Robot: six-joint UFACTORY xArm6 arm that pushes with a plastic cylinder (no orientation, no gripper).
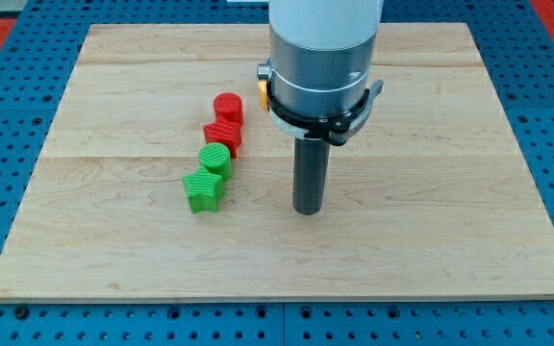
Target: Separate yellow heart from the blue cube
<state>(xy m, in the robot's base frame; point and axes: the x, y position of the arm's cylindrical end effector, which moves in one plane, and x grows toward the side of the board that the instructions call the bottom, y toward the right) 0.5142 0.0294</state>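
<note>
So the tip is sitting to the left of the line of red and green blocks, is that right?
No: the camera view shows my tip to the view's right of that line, apart from the green star, green cylinder, red star and red cylinder.

My tip (308, 210) rests right of the green star (203, 191) and red cylinder (228, 107)
</note>
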